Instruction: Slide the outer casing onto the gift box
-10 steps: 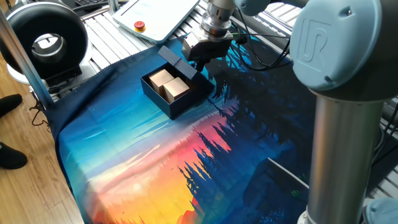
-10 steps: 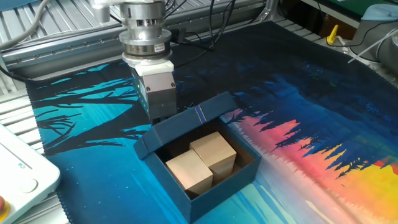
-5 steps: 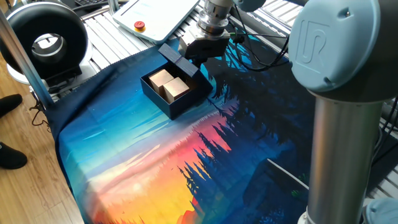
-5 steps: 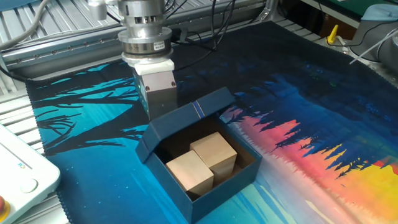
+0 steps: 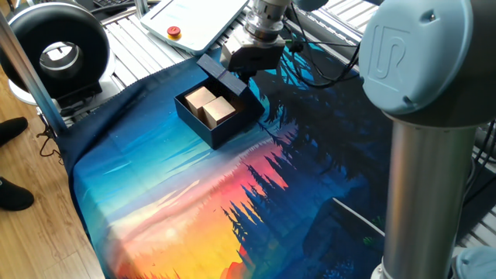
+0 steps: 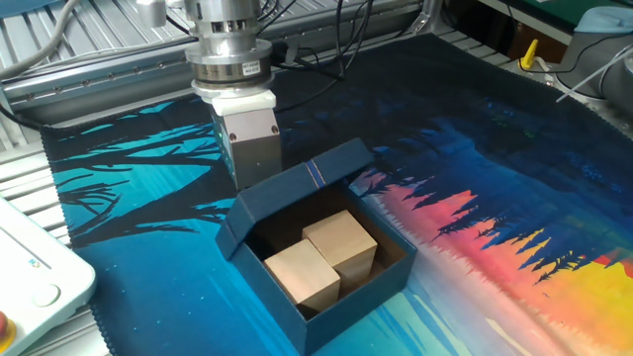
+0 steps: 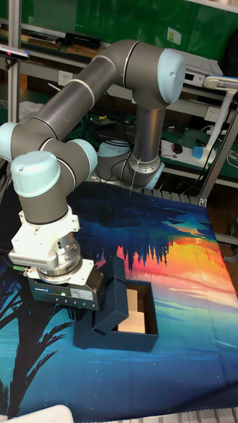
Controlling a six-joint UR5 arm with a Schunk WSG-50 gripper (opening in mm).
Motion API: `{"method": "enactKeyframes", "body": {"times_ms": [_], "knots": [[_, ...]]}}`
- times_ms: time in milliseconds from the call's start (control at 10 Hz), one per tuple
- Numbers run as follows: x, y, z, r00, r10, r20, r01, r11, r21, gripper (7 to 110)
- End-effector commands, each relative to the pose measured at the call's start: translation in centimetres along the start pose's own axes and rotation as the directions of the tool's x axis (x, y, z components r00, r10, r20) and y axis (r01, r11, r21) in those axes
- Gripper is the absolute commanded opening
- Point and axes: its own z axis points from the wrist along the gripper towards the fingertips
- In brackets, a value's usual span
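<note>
The gift box (image 6: 348, 298) is a navy tray on the printed cloth, with two tan blocks (image 6: 326, 253) inside. It also shows in one fixed view (image 5: 224, 129) and in the tall view (image 7: 136, 343). The outer casing (image 6: 293, 193), navy with a thin ribbon line on top, sits tilted over the tray's far end (image 5: 222, 75) (image 7: 111, 295). My gripper (image 6: 253, 166) stands right behind the casing, touching or almost touching its far side (image 5: 246, 60) (image 7: 78, 299). The casing hides the fingertips, so the grip is not visible.
A white pendant (image 5: 191, 17) with a red button lies on the slatted table beyond the cloth. A black round device (image 5: 57, 49) sits at the far left corner. Cables (image 6: 348, 28) trail behind the gripper. My arm's thick column (image 5: 438, 147) fills the right of one fixed view.
The gripper has shifted slightly along the casing's far side and risen a touch. The casing nudged a few pixels; the tray and blocks stayed put.
</note>
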Motion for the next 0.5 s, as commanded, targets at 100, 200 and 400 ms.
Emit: {"method": "enactKeyframes", "body": {"times_ms": [100,200,400], "knots": [[-0.1,2.1,-0.9,1.0,0.027,-0.009,-0.028,0.999,-0.036,7],[-0.1,2.5,-1.0,0.999,0.031,-0.011,-0.031,0.999,-0.041,7],[-0.1,2.8,-1.4,0.999,0.032,-0.015,-0.033,0.998,-0.046,7]]}}
